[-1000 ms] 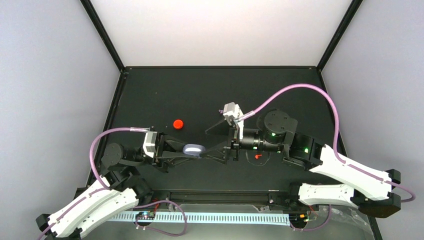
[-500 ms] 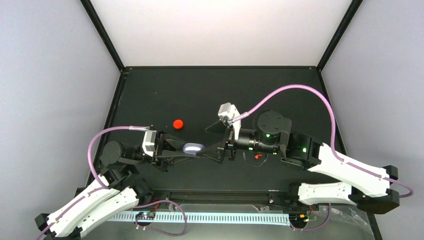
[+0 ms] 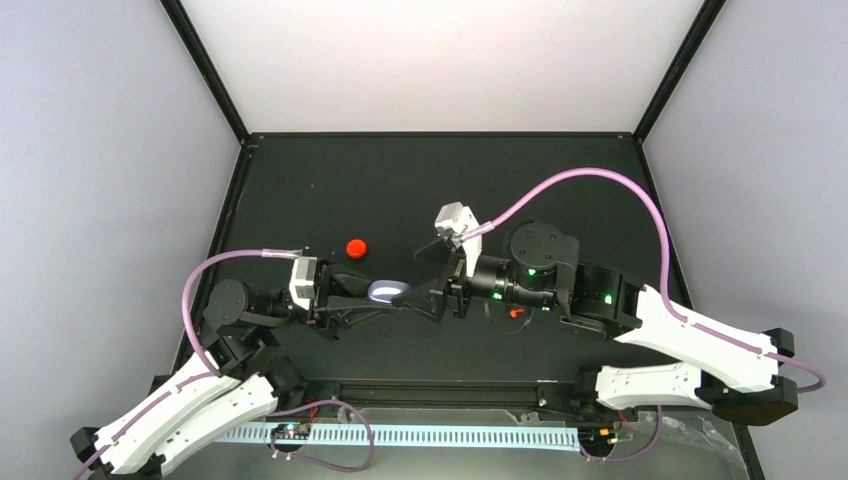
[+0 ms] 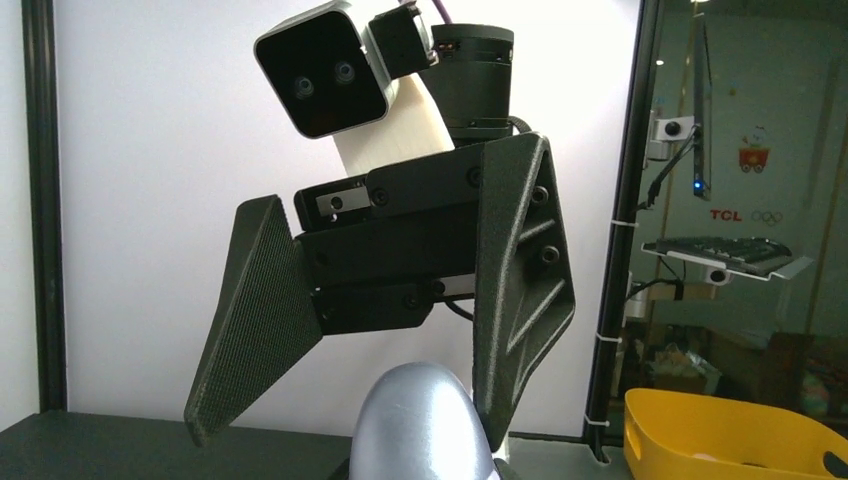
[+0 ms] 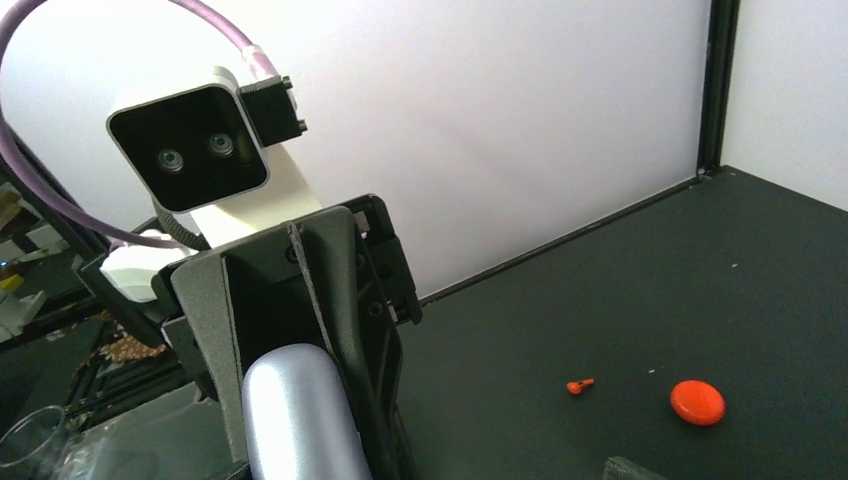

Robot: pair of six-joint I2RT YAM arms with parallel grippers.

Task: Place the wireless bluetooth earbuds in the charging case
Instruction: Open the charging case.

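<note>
The charging case (image 3: 388, 291) is a pale lavender pebble with its lid down, held off the table. My left gripper (image 3: 386, 298) is shut on it from the left. In the right wrist view the case (image 5: 295, 415) sits between that gripper's dark fingers (image 5: 355, 330). My right gripper (image 3: 420, 281) faces it from the right, open wide. In the left wrist view the right gripper (image 4: 348, 438) spreads its two fingers to either side of the case (image 4: 425, 425), one fingertip (image 4: 500, 410) right next to it. The earbuds are out of view.
A round red cap (image 3: 355, 247) lies on the black table behind the left gripper, also seen from the right wrist as the red cap (image 5: 697, 402). A small red bit (image 5: 578, 385) lies near it. Another red bit (image 3: 515, 312) shows under the right arm.
My right arm has slid left, bringing its open fingers closer around the case's right end. The left gripper keeps its hold and has barely shifted.
</note>
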